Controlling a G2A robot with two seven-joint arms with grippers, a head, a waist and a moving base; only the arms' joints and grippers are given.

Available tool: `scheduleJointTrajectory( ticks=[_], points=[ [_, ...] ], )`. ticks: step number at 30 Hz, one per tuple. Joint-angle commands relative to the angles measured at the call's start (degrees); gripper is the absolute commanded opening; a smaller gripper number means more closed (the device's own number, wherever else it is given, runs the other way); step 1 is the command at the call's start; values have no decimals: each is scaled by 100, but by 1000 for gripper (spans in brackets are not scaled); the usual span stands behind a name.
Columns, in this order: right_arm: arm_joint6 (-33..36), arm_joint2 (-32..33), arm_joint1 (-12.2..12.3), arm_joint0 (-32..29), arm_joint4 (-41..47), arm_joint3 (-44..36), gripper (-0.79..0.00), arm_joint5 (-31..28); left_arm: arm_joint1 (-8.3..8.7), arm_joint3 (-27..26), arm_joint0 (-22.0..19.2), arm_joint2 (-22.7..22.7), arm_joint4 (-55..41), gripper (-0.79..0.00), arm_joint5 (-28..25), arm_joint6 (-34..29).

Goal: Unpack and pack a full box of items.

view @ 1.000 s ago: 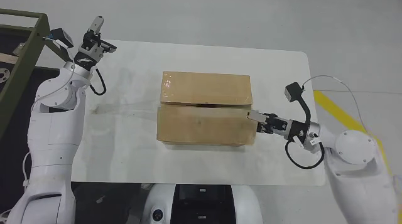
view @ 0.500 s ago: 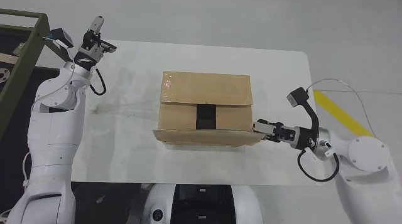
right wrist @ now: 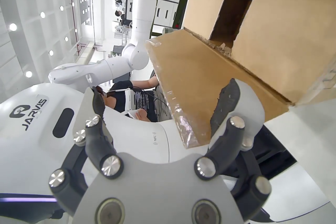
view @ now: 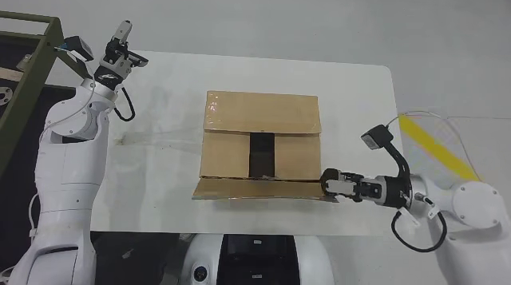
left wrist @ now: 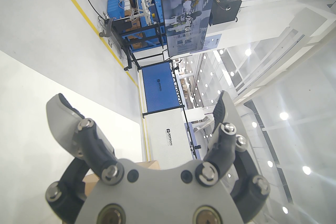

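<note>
- White table carries the cardboard box, which sits near its middle.
- Far flap lies closed over the top. The near flap is folded out toward the robot, but still slants steeply up.
- Right gripper sits at the near flap's right corner, jaws spread wide, with the corner between them but not pinched.
- Left gripper is raised over the table's far left corner, jaws spread and empty.
- Dark gap between the inner flaps opens into the box, but the contents cannot be made out.
- Opening looks about half done. To do it well, crease the near flap fully down so it won't spring back, then draw clear of its taped edge. Lift the far flap by its free edge, with the idle arm steadying the box against sliding.
</note>
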Motion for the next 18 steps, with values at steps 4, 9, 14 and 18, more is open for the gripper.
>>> scheduleJointTrajectory(
  ticks=[4, 9, 14, 18],
  points=[
    [184, 21, 46, -177, -40, -178, 0, -63, 0, 0, 0, 0, 0, 0, 0, 0],
    [339, -134, 89, -277, -220, -272, 0, 11, 0, 0, 0, 0, 0, 0, 0, 0],
    [517, -293, 134, -248, -304, -209, 0, 166, 0, 0, 0, 0, 0, 0, 0, 0],
    [471, -533, 152, -205, -423, -70, 0, 270, 0, 0, 0, 0, 0, 0, 0, 0]
  ],
)
